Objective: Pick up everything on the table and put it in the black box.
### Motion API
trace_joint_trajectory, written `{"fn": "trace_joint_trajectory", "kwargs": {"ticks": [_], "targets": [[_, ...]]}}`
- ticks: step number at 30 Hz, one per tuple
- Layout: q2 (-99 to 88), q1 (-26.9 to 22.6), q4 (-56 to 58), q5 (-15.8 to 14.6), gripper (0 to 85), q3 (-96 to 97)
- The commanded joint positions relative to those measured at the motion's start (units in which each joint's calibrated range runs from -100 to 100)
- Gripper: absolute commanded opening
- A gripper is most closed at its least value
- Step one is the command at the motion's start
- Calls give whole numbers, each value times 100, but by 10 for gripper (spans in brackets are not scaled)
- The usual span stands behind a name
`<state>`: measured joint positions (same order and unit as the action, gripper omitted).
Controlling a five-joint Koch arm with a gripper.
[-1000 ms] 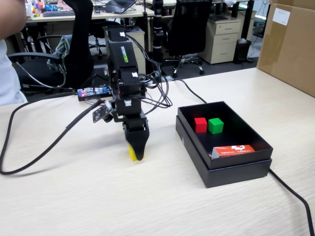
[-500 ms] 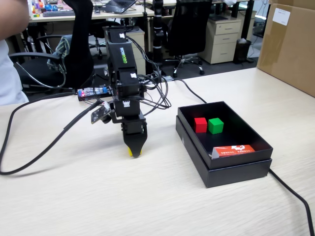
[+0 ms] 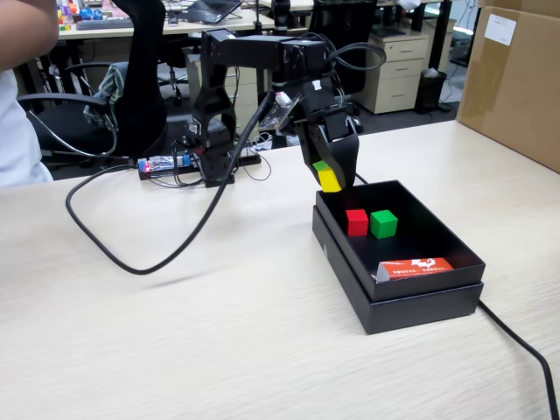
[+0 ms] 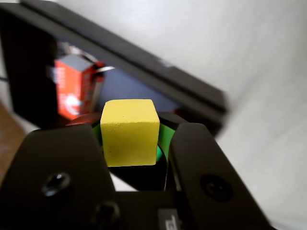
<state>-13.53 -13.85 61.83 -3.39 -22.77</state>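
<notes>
Fixed view, left to right. Left half of the table: bare wood grain apart from a black cable looping across it. A second ago the gripper stood here, tip down on the table over the yellow cube; half a second ago it had lifted slightly with yellow showing at the tip. That spot is now vacant.

Centre: arm base at the back edge; the arm has swung to the right of the view and reaches out horizontally. Gripper hangs tip down, just over the far-left corner of the black box. Yellow cube is clamped between the jaws, off the table and above the box rim. Wrist view confirms: yellow cube pinched at its sides by the two jaws of the gripper, with the box interior blurred beyond it.

Right: the box already contains a red cube, a green cube and a red-and-white carton lying near the front wall. Large brown carton at far right, well apart.

Judgement: pick and most of the carry are done. The cube sits only at the box's edge, so a little more travel inward looks advisable before letting go; a drop from here might clip the rim. No other loose items visible on the table, so this appears to be the last piece.
</notes>
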Motion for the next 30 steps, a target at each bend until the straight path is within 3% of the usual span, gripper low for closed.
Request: {"fn": "trace_joint_trajectory", "kwargs": {"ticks": [1, 7, 15, 16, 18, 21, 22, 30], "targets": [[727, -132, 7, -49, 9, -950], [2747, -215, 16, -107, 9, -1820], [3516, -244, 16, -181, 11, -1884], [3504, -239, 16, -181, 35, -1866], [3424, -234, 16, -176, 199, -1793], [3183, -215, 16, -176, 327, -1675], [2885, -190, 16, -176, 407, -1603], [-397, 63, 7, -166, 452, -1258]]}}
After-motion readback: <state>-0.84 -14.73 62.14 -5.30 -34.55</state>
